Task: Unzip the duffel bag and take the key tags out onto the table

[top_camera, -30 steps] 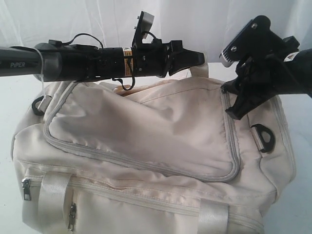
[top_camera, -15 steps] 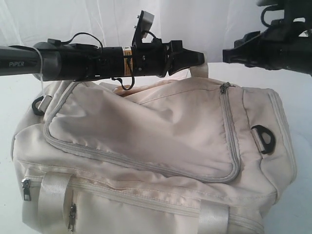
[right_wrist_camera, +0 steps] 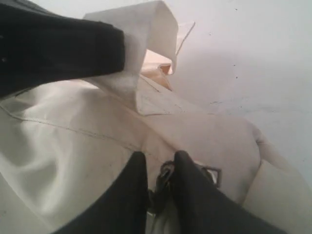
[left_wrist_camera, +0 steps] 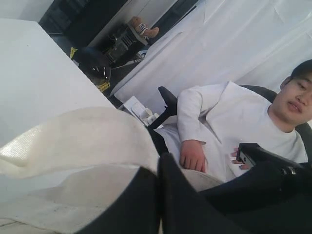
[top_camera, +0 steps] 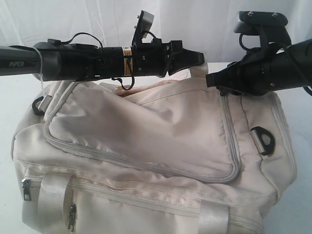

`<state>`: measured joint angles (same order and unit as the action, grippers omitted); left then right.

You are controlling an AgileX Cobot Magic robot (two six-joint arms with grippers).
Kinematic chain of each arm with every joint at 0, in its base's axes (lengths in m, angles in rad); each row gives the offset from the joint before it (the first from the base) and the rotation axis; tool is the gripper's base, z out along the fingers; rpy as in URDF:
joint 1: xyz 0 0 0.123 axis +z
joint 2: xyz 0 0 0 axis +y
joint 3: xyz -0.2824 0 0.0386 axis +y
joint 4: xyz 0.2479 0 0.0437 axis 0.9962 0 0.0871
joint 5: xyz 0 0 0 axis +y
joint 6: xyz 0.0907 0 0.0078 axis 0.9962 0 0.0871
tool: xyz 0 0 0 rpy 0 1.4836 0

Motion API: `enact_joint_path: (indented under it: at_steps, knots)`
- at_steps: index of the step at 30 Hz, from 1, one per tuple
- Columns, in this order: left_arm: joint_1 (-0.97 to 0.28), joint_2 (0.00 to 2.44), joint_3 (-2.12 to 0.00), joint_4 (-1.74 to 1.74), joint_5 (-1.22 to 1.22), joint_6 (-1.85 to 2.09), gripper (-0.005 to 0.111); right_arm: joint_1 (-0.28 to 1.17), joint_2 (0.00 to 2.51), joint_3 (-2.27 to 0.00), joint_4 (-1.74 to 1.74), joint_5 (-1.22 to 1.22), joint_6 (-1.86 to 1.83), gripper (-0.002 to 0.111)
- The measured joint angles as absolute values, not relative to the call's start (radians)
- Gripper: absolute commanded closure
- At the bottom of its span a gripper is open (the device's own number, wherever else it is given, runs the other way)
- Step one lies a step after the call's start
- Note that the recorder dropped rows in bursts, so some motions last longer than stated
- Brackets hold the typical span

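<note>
Step in hand: the unzipping is being begun. The top flap of the duffel bag (top_camera: 146, 126) is lying zipped shut all round, so far as the exterior view shows.
Left end effector (top_camera: 197, 58): its jaws are being held together, clamped on the far webbing handle (left_wrist_camera: 73, 141), which is being held up above the bag's top.
Right end effector (right_wrist_camera: 161, 158): it is being held at the far right corner of the flap, jaws drawn in narrow, with the zipper pull (right_wrist_camera: 165, 176) lying between them as they close.
Zipper: the grey zipper tape (top_camera: 229, 126) is running from that corner down the right side and along the front edge of the flap.
Key tags: none are being shown in any view; they are judged to be inside the closed bag.
Bag's place: it is sitting on the white worktop (top_camera: 302, 204), filling most of the exterior view.
Next move: the pull is to be drawn along the tape, following its curve, with the handle held taut so that the soft fabric is not dragged along.
Risk: the small pull is judged likely to slip from the pads if the draw is made off the line of the tape.
</note>
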<state>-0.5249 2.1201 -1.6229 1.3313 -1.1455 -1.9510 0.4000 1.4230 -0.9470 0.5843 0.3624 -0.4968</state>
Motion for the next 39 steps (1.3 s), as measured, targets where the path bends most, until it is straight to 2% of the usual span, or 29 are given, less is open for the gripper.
enact_joint_path:
  at_steps: [2,17,22,29,34,39]
  knots:
    - [-0.525,2.12,-1.623,1.331,-1.146,-1.951,0.107,0.4,1.423,-0.957,0.584,0.366,-0.497,0.108]
    - [-0.525,2.12,-1.623,1.331,-1.146,-1.951,0.107,0.4,1.428,-1.071,0.54,0.519,-0.497,0.108]
    - [-0.525,2.12,-1.623,1.331,-1.146,-1.951,0.107,0.4,1.428,-1.08,0.463,0.515,-0.443,0.095]
    - [-0.525,2.12,-1.623,1.331,-1.146,-1.951,0.107,0.4,1.428,-1.082,0.353,0.514,-0.357,0.055]
    - [-0.525,2.12,-1.623,1.333,-1.146,-1.951,0.107,0.4,1.428,-1.082,0.335,0.517,-0.281,0.053]
    - [-0.525,2.12,-1.623,1.333,-1.146,-1.951,0.107,0.4,1.447,-1.082,0.335,0.537,-0.261,0.058]
